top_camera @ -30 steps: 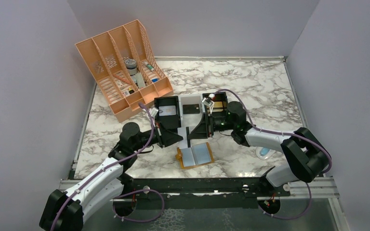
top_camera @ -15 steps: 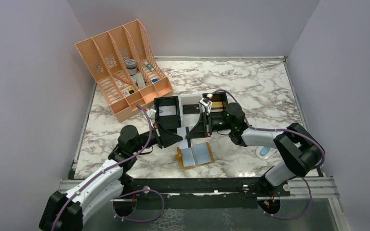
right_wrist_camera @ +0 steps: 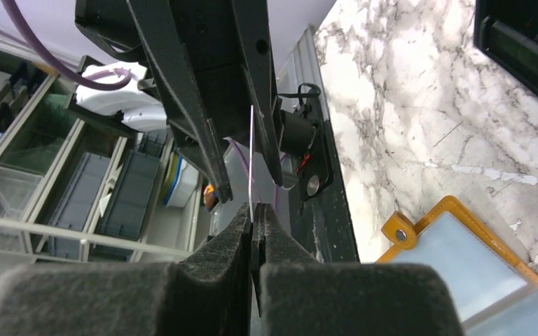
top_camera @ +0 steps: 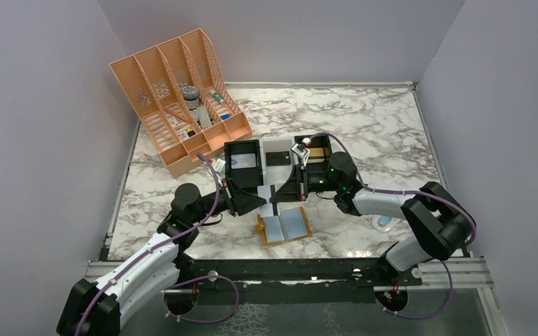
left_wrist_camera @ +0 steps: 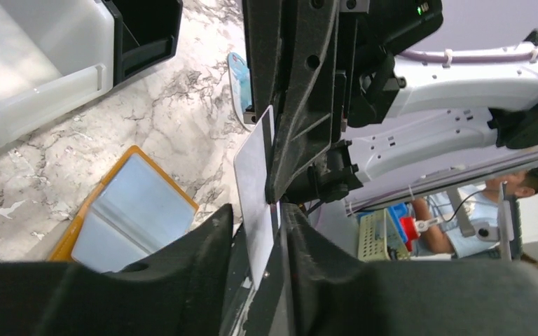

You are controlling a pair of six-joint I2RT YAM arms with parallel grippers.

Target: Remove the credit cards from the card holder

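The card holder (top_camera: 285,225) lies open on the marble table, tan rim with pale blue-grey inner panels; it also shows in the left wrist view (left_wrist_camera: 136,213) and the right wrist view (right_wrist_camera: 462,259). My right gripper (top_camera: 277,194) (right_wrist_camera: 256,210) is shut on a pale credit card (right_wrist_camera: 251,154), held upright above the holder. My left gripper (top_camera: 265,201) (left_wrist_camera: 259,217) faces it, tip to tip. Its jaws are open on either side of the same card (left_wrist_camera: 254,168), with a gap showing beside the card.
An orange desk organiser (top_camera: 175,105) stands at the back left. Two black bins (top_camera: 244,162) (top_camera: 315,150) flank a white bin (top_camera: 278,150) just behind the grippers. A clear-blue packet (top_camera: 385,222) lies right of the holder.
My left gripper has opened, so its fingers now straddle the card. The right gripper has closed on the card; the card holder has not moved.
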